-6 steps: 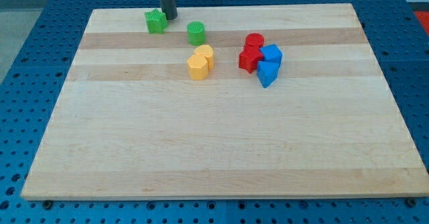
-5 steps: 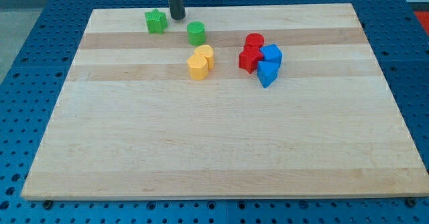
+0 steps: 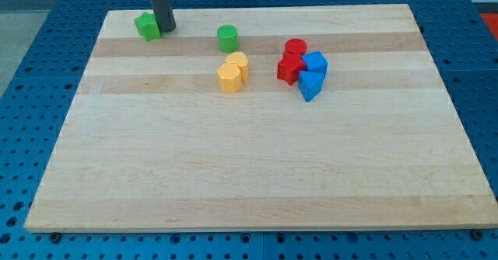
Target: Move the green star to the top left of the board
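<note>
Camera view: we see our tip [image 3: 166, 29] touching the right side of the green star [image 3: 146, 26], near the board's [image 3: 249, 174] top left corner; no pincer shows.

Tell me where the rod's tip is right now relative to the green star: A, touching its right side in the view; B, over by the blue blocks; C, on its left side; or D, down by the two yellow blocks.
A: my tip sits right against the view's right side of the green star, near the board's top left corner, well away from the yellow blocks and the blue blocks.
</note>
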You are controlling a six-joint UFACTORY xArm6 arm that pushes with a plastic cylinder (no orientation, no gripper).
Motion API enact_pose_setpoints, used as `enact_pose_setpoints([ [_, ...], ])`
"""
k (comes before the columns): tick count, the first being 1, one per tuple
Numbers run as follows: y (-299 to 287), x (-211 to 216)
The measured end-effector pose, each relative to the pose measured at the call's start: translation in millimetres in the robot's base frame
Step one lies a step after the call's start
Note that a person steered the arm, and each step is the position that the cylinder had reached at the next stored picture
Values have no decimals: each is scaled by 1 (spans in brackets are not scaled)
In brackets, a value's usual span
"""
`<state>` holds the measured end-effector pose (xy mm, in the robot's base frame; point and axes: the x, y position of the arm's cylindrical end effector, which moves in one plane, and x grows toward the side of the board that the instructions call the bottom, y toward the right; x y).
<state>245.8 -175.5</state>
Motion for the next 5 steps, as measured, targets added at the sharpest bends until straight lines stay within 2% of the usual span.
enact_pose_setpoints([
  [5, -26, 33],
])
